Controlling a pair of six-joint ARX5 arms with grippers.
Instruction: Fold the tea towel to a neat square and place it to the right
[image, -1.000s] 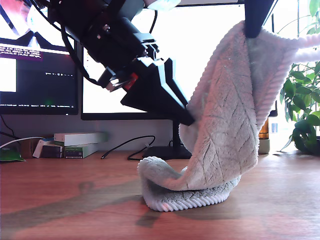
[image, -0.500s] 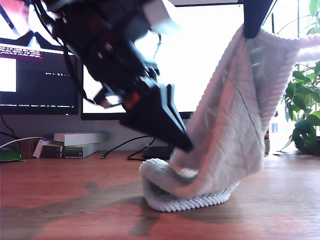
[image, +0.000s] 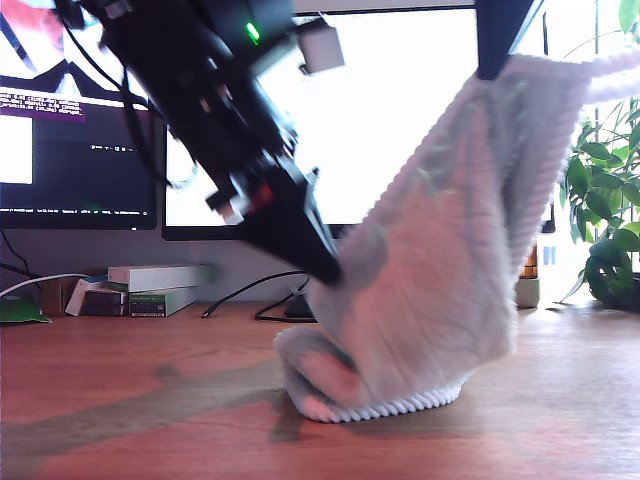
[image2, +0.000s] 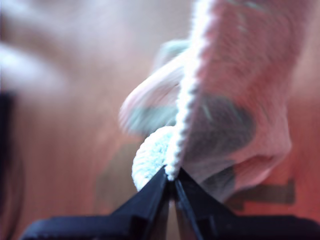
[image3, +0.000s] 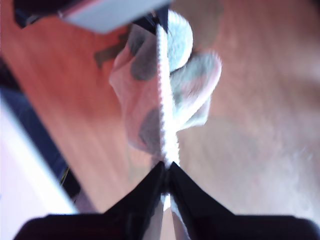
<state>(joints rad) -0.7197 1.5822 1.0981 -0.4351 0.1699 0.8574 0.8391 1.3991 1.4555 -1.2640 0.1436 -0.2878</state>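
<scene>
**Tea towel hung between two grippers, low end bunched on the table**

The tea towel (image: 440, 250) hangs as a slanting sheet in the middle and toward the exterior view's right. Its top corner is high up there, and its lower end lies folded in a soft roll on the wooden table (image: 120, 400). The corded hem shows along the bottom of that roll. The picture is smeared by motion around the cloth's middle.

My second gripper (image: 492, 68) reaches down from the top of the exterior view, right of centre. Its jaws are pinched together on the towel's upper corner. The second wrist view shows the two black tips (image3: 166, 170) meeting on the hem, which runs straight away toward the other gripper.

My first gripper (image: 330, 272) sits at the end of the bulky black arm that slants down from the exterior view's upper left. It points down toward that view's right and meets the towel's near edge just above the roll. In the first wrist view its jaws (image2: 171, 182) are closed tight on the hem, with the cloth (image2: 240, 75) rising beyond.

Behind stand a bright monitor (image: 400, 120) and a darker monitor (image: 70, 150) on the exterior view's left. The arm and towel cover much of the bright screen and its stand. Stacked boxes (image: 160, 285) and a black cable (image: 250, 290) lie under the screens. A leafy plant (image: 605, 220) stands at the exterior view's right edge.
</scene>
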